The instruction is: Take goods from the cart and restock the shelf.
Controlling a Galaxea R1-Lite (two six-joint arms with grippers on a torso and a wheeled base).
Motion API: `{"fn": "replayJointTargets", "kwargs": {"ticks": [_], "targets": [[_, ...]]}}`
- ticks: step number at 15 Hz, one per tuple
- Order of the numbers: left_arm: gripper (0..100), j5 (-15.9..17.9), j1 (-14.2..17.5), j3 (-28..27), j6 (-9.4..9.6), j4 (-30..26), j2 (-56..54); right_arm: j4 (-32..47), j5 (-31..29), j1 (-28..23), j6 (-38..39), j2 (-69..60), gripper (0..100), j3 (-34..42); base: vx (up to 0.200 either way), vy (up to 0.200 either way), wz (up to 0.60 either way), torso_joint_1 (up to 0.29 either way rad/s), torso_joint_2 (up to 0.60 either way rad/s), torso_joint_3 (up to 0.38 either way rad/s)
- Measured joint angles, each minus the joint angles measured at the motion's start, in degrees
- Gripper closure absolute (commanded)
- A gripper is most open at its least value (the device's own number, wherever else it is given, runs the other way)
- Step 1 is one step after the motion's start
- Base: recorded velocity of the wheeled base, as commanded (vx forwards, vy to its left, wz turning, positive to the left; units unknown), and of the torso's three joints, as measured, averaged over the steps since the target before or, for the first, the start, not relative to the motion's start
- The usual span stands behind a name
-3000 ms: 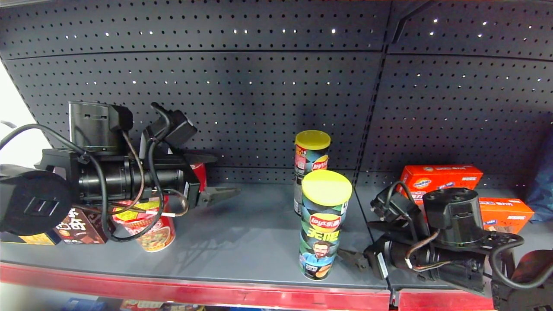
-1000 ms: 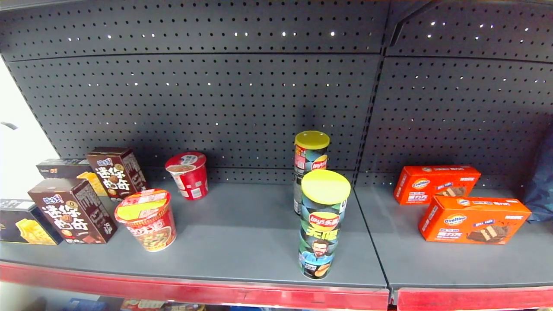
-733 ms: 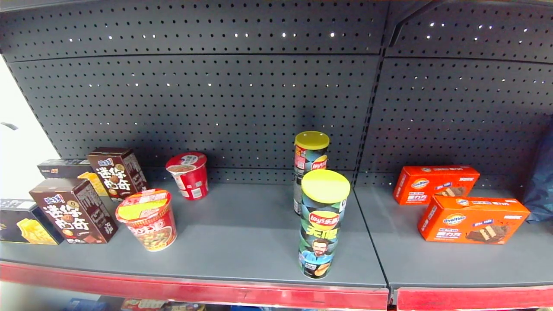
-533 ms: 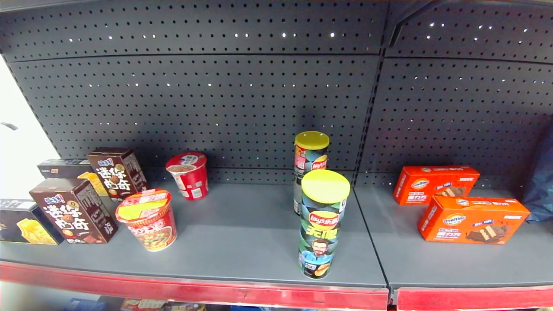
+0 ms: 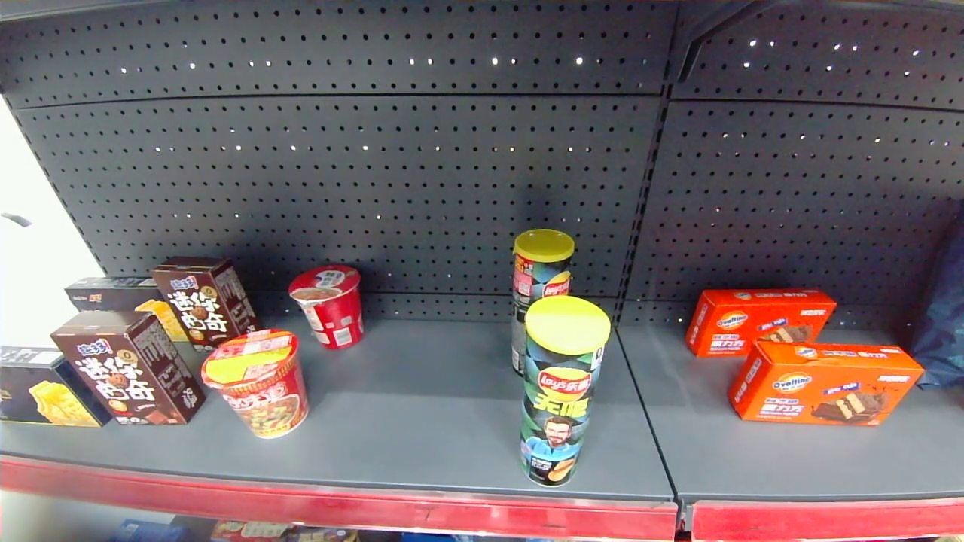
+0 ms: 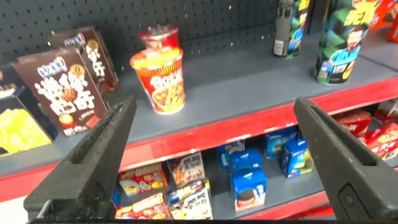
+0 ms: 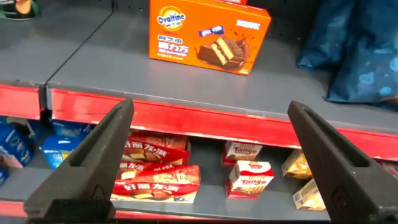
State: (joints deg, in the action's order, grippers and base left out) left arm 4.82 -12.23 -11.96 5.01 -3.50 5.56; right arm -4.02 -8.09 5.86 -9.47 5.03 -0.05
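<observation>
On the grey shelf (image 5: 422,406) stand two chip cans with yellow lids, one at the front (image 5: 566,388) and one behind it (image 5: 542,286). To their left are two red cup noodles (image 5: 257,384) (image 5: 330,305) and brown snack boxes (image 5: 128,369). Two orange boxes (image 5: 825,382) (image 5: 757,320) lie on the right section. My left gripper (image 6: 214,106) hangs open and empty in front of the shelf's edge, facing the front cup noodle (image 6: 160,79). My right gripper (image 7: 211,104) is open and empty too, facing the front orange box (image 7: 208,34).
The shelf has a red front lip (image 5: 339,508) and a perforated dark back wall (image 5: 376,188). A blue bag (image 7: 357,50) lies at the far right. The lower shelf (image 6: 249,186) holds several packed goods. Bare shelf floor lies between the cup noodles and the cans.
Three seconds ago both arms reached over the shelf beside the cup noodles and the front can; they have since drawn back. Nothing has shifted in the last second.
</observation>
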Motion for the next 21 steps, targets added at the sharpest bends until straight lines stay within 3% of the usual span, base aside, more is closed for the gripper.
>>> {"fn": "replayJointTargets", "kwargs": {"ticks": [8, 13, 17, 21], "targets": [[0, -0.2, 0.0, 2.5, -0.04, 0.1, 0.0, 0.1, 2.7, 0.0, 0.1, -0.1, 0, 0.0, 0.0, 0.0, -0.07, 0.0, 0.0, 0.0], [0, -0.2, 0.0, 6.0, 1.77, 0.1, 0.0, 0.2, 2.7, 0.0, 1.1, -0.1, 0, 0.0, 0.0, 0.0, 0.0, 0.0, 0.0, 0.0], [0, 0.2, 0.0, 10.8, 2.12, 6.5, 0.0, 0.2, 4.3, 0.0, 1.0, -0.1, 0, 0.0, 0.0, 0.0, -0.15, 0.001, 0.0, -0.001], [0, 0.1, 0.1, 11.8, 1.8, 6.8, 0.1, 0.2, 5.0, 0.0, 1.0, 0.0, 0, 0.0, 0.0, 0.0, 0.0, 0.0, 0.0, 0.0]]}}
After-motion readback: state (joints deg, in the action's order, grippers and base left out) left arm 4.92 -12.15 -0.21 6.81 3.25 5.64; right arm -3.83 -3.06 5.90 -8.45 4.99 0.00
